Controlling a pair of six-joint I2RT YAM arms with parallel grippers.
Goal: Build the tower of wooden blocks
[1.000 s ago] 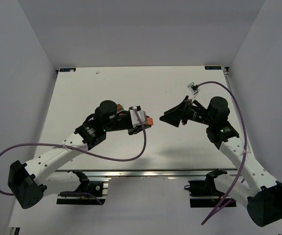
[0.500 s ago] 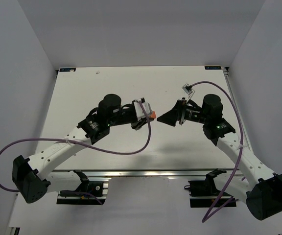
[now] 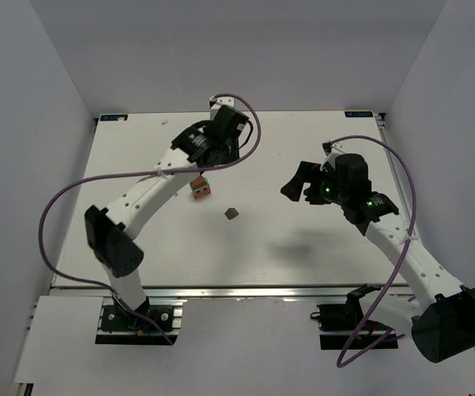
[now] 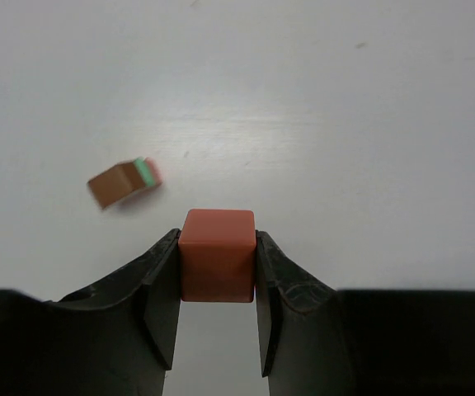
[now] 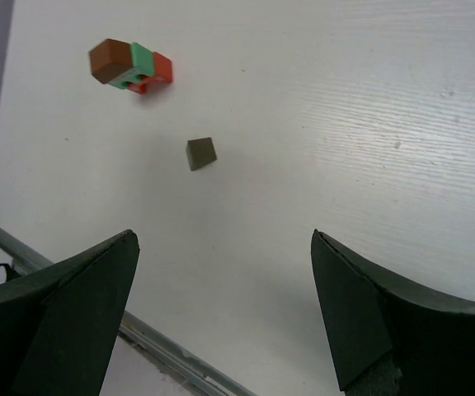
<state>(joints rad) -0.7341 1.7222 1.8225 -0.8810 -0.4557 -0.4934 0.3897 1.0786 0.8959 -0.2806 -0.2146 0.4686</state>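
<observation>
Left gripper (image 4: pixel 217 239) is clenched on the orange cube (image 4: pixel 217 264), pinched at the very tips of its jaws and carried above the table (image 4: pixel 369 124). Ahead of those jaws and off to their left lies the tower (image 4: pixel 126 180), so far only a brown, a green and a red piece joined together; it appears to be standing rather than on its side, and it is blurred in this wrist view. The cube can be set down on top of it as it stands, but the jaws are far bigger than the pieces, so a slightly low approach could knock it away. With so shallow a hold, the cube could also twist or slip. Between the two arms, ahead of the right jaws and nearer their left finger, sits the loose brown block (image 5: pixel 201 153), apart from the tower. Right gripper (image 5: pixel 221 235) is spread wide and holds nothing, so the tower has no support. No brand, label or writing is legible in any view.
</observation>
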